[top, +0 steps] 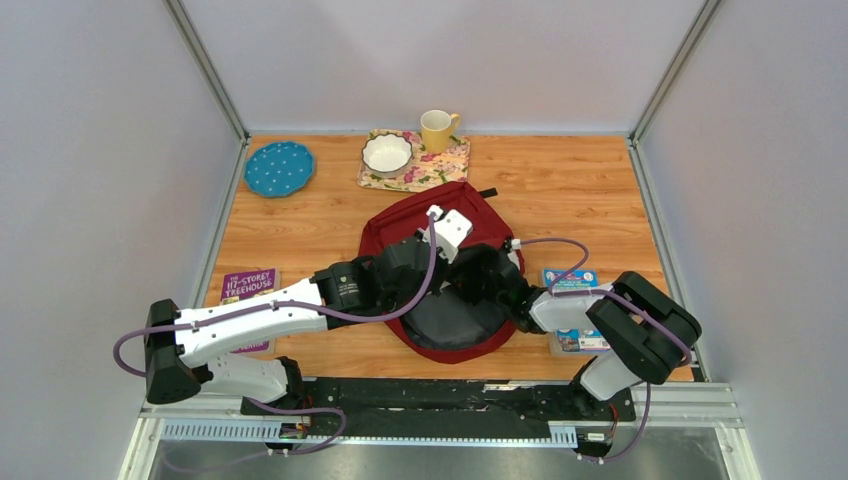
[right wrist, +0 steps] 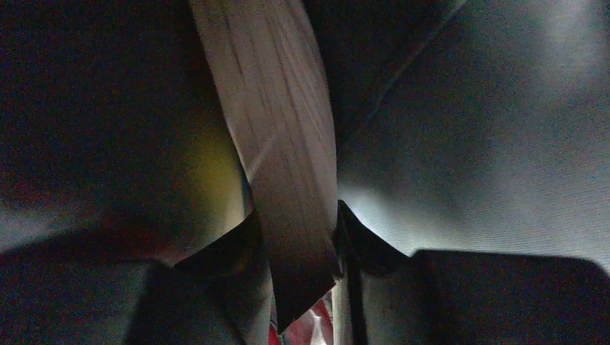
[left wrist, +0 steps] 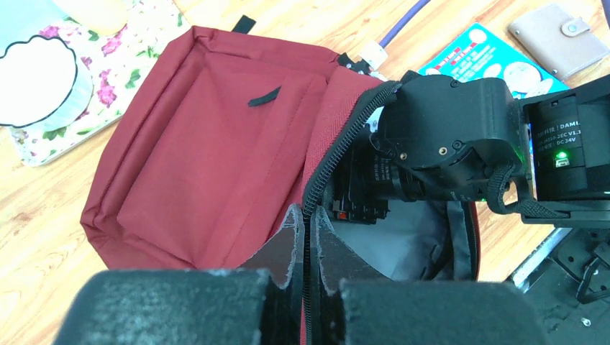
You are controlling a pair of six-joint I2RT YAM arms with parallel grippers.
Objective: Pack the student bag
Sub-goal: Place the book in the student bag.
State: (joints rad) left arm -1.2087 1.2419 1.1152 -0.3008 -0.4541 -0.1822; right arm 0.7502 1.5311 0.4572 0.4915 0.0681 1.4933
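Matt cloth student bag point(top: 395, 225); papery book point(right wrist: 288, 180)

Wooden table point(top: 570, 190). Far left: blue dotted plate point(top: 279, 168). Far middle: floral mat point(top: 446, 164). Centre: red backpack point(top: 400, 222). Near left: 1 purple book point(top: 248, 284). Right: 1 blue book point(top: 569, 278), tan wallet point(left wrist: 560, 39) near it.

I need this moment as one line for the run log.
left tool: shut on student bag zipper edge | right tool: inside bag, releasing flat book | stage: loading
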